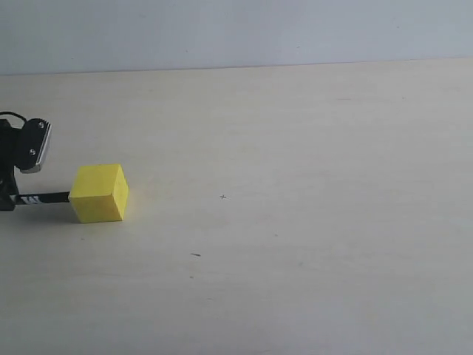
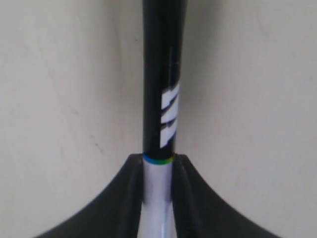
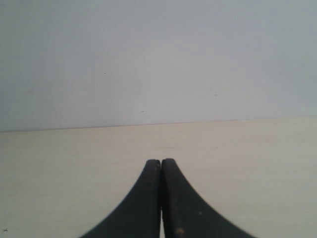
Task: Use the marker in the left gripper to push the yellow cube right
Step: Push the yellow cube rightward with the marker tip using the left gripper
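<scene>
The yellow cube (image 1: 100,193) sits on the pale table at the far left of the exterior view. The marker (image 1: 43,197) lies level, and its black end meets the cube's left face. My left gripper (image 2: 158,159) is shut on the marker (image 2: 163,89), clamping the white barrel between both fingers, with the black labelled part sticking out ahead. Only part of the left arm (image 1: 22,148) shows at the exterior view's left edge. The cube is out of the left wrist view. My right gripper (image 3: 161,161) is shut with nothing in it, over bare table.
The pale table (image 1: 295,222) stretches wide to the right of the cube, with only a few tiny dark specks (image 1: 195,254) on it. A plain light wall (image 1: 236,29) stands behind the table's far edge.
</scene>
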